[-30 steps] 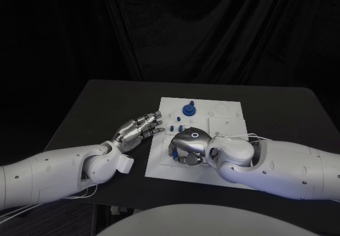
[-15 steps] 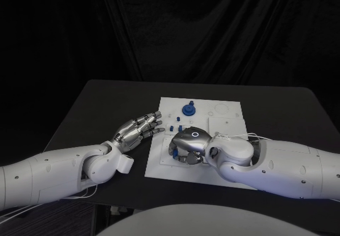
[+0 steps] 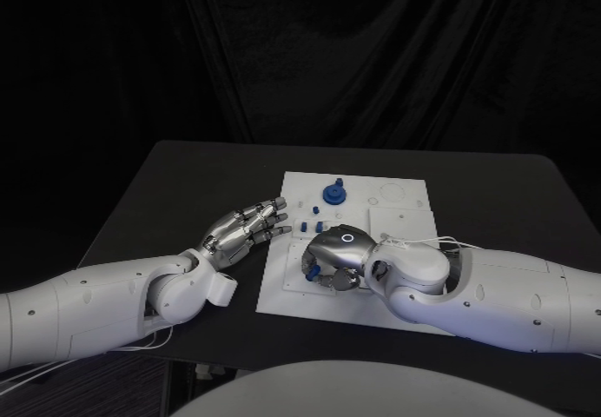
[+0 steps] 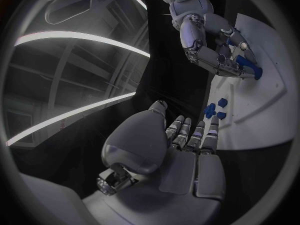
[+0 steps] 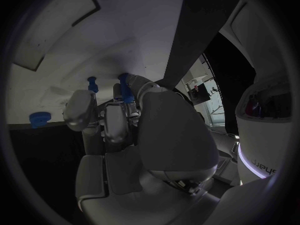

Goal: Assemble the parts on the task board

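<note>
The table (image 3: 163,174) carries the white board (image 3: 401,187) at its middle, and both arms reach in from the near side. The left hand (image 3: 244,228) hovers just off the board's left edge, palm up, fingers apart and lightly curled, holding nothing. The right hand (image 3: 333,259) is down on the board's near-left part, fingers curled under the palm; in the left wrist view its fingertips (image 4: 240,70) close round a long blue peg (image 4: 247,65), so it seems to hold that part with its long axis roughly upright. The right wrist view shows the same peg (image 5: 125,87) between the fingers, a second small peg (image 5: 92,84) standing on the board just beyond them, and a blue round piece (image 5: 39,117) further off. Judged from this, the coming move turns on letting go of the upright peg at its seat, which lies directly under or just ahead of the right hand; the right hand is plainly the nearer one. Counted in the head view: one large knobbed part (image 3: 336,192) standing at the board's far side, and a cluster of small blue pieces (image 3: 316,210) beside it, about three, though too small to be sure.
</note>
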You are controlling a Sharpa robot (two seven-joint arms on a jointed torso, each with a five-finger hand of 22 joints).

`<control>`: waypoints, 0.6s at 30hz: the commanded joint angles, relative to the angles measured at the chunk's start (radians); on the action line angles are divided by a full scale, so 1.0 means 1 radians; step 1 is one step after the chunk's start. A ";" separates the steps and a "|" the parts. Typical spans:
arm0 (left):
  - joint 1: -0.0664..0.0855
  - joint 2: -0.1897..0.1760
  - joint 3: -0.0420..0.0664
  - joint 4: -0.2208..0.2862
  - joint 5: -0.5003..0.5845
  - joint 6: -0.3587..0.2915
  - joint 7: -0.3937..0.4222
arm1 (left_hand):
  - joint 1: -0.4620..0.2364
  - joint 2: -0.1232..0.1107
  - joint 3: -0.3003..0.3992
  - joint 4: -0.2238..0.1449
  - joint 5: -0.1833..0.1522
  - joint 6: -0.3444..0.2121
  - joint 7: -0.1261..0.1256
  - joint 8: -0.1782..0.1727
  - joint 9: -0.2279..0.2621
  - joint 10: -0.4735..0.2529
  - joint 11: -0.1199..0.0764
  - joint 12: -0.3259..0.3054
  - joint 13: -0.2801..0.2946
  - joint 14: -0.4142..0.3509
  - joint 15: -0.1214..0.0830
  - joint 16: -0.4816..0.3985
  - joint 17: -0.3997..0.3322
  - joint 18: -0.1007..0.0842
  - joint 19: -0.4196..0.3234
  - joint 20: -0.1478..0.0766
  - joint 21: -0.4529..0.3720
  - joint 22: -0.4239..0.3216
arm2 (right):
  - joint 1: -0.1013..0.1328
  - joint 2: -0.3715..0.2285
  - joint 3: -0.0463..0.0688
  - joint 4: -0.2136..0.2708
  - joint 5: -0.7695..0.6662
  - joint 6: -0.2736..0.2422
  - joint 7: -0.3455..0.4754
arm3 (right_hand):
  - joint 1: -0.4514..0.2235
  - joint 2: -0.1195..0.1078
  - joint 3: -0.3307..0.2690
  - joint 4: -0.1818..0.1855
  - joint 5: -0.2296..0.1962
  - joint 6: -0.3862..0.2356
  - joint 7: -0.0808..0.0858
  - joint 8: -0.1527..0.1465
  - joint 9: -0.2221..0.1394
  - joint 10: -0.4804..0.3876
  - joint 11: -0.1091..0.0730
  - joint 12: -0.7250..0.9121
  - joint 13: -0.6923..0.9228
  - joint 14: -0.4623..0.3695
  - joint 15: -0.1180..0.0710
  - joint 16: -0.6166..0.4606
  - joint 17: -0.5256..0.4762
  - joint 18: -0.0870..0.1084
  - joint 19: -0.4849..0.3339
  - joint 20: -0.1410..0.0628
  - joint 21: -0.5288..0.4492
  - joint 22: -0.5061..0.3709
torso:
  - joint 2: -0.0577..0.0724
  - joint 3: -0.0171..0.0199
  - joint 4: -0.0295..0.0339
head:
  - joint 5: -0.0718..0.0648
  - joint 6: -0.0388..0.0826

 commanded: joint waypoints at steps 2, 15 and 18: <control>-0.003 0.002 0.001 0.000 -0.001 0.018 0.081 | 0.006 0.003 0.006 0.001 0.003 0.002 0.007 0.005 0.001 0.001 0.003 0.005 0.001 -0.006 0.001 0.003 0.001 0.002 0.004 0.002 -0.002 -0.001 | -0.003 -0.002 -0.001 0.000 -0.008 0.005 -0.026 | 0.004 -0.002 -0.001 -0.006 0.005 -0.015 0.002 0.000 0.002 0.000 -0.006 -0.005 0.039 -0.008 0.002 -0.008 -0.004 -0.001 -0.006 0.002 -0.011 0.129 | 0.000 -0.0001 0.0000 | -0.001 0.000; -0.005 0.003 0.001 -0.003 -0.001 0.019 0.080 | 0.006 0.003 0.009 0.002 0.003 0.006 0.012 0.005 0.002 0.001 0.001 0.006 0.001 -0.007 0.000 0.003 0.001 0.002 0.003 0.002 -0.003 -0.002 | -0.005 0.002 -0.001 0.000 -0.008 0.018 -0.010 | -0.078 -0.045 -0.027 0.042 -0.129 -0.203 -0.024 -0.096 -0.041 -0.099 0.025 -0.041 0.043 -0.030 0.031 -0.023 -0.027 0.006 -0.033 0.028 -0.061 0.116 | 0.000 0.0000 0.0002 | 0.000 0.000; -0.005 0.003 0.001 -0.003 -0.001 0.018 0.079 | 0.006 0.003 0.009 0.002 0.003 0.006 0.012 0.005 0.002 0.001 0.001 0.006 0.001 -0.007 0.000 0.003 0.001 0.002 0.003 0.002 -0.003 -0.002 | -0.006 0.001 -0.001 0.001 -0.008 0.022 -0.009 | -0.086 -0.048 -0.054 0.056 -0.163 -0.221 -0.031 -0.102 -0.051 -0.121 0.028 -0.031 0.054 -0.038 0.035 -0.026 -0.033 0.010 -0.040 0.034 -0.078 0.112 | 0.000 0.0000 0.0001 | 0.000 0.000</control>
